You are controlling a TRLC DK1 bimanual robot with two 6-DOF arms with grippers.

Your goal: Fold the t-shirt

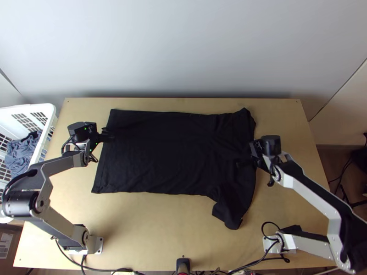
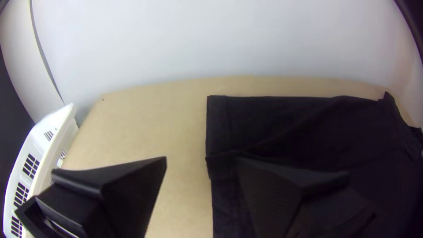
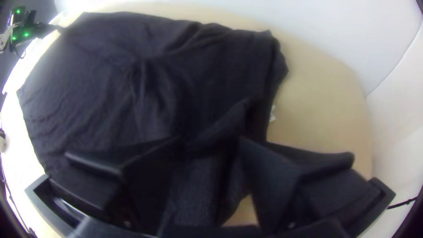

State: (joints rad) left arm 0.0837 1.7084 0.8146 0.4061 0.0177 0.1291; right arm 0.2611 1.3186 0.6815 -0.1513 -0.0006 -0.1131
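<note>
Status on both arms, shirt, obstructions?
Left gripper open at hem; right gripper open over collar end. Shirt spread, sleeve crooked. Basket clear of it.

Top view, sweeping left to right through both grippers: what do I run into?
White laundry basket holding blue-grey cloth → left gripper, at the t-shirt's hem end → main body of the spread black t-shirt → right gripper, over the shirt's collar end.
</note>
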